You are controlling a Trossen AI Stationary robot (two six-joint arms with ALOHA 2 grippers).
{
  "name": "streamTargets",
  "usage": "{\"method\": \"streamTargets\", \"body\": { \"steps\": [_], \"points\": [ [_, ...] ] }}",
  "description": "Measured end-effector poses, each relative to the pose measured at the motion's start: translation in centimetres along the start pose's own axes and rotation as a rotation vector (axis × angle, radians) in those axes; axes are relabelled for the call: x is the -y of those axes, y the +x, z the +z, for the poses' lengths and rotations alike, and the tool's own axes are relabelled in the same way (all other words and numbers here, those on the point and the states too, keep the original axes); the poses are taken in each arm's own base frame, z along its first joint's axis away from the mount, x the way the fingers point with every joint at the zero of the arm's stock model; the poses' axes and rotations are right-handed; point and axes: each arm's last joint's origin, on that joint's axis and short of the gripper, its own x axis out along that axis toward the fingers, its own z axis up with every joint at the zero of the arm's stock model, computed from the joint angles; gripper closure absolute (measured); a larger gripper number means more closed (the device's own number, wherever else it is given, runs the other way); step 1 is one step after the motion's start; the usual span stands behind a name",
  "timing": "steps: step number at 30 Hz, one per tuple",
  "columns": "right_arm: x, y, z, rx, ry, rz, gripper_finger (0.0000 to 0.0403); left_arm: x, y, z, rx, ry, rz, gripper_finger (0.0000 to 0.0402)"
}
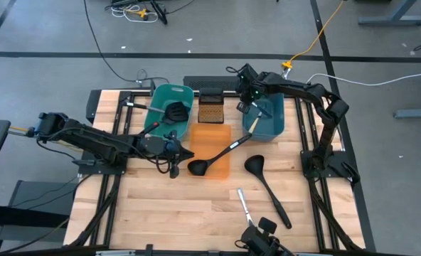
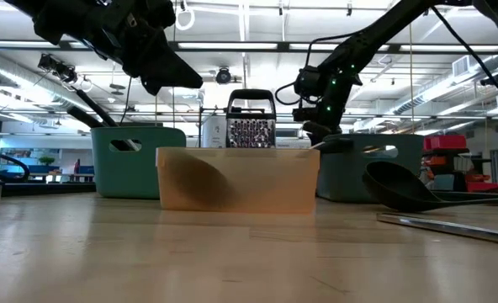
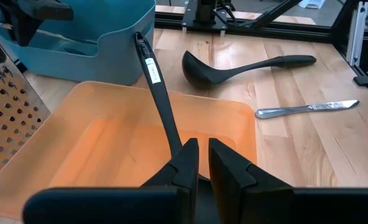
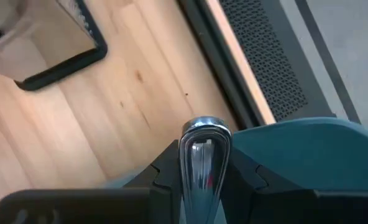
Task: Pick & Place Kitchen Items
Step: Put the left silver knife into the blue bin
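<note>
Overhead, the left gripper (image 1: 173, 144) hovers empty above a black ladle's bowl, the handle slanting up across the orange tub (image 1: 210, 135) toward the blue tub (image 1: 271, 122). Meanwhile the right gripper (image 4: 204, 177) grips a silver knife (image 4: 203, 155) over that blue tub's rim, beside the box grater (image 1: 210, 107). On the bare table lie a second ladle (image 1: 266, 186) and a table knife (image 1: 244, 205), while a slotted spatula (image 1: 173, 112) sits in the teal tub (image 1: 161, 99).

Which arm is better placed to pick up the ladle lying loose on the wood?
Left, probably. The loose ladle is nearer the right arm's base, but the right tool is over the blue tub, shut on a silver utensil handle; the left tool looks free.
</note>
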Motion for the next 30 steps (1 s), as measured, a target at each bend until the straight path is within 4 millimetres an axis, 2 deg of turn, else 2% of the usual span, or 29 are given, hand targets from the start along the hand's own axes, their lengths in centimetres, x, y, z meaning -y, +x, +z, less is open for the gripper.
{"method": "streamTargets", "body": {
  "steps": [5,10,14,21,30],
  "points": [
    [0.4,-2.1,0.9,0.017,0.017,-0.009,0.0321,0.0,0.0,0.0,0.000,0.002,0.000,0.0358],
    [1.1,-5.2,2.4,0.001,0.064,-0.004,0.0321,0.0,0.0,0.0,0.000,0.002,0.000,0.0358],
    [1.3,-6.6,2.6,-0.027,0.141,0.016,0.0321,0.0,0.0,0.0,0.000,0.003,0.000,0.0358],
    [0.5,-5.8,1.1,-0.159,0.248,0.022,0.0321,0.0,0.0,0.0,-0.001,0.003,0.000,0.0358],
    [-0.5,-4.7,-0.1,-0.175,0.231,-0.020,0.0321,0.0,0.0,0.0,-0.004,0.004,-0.020,0.0358]
  ]
}}
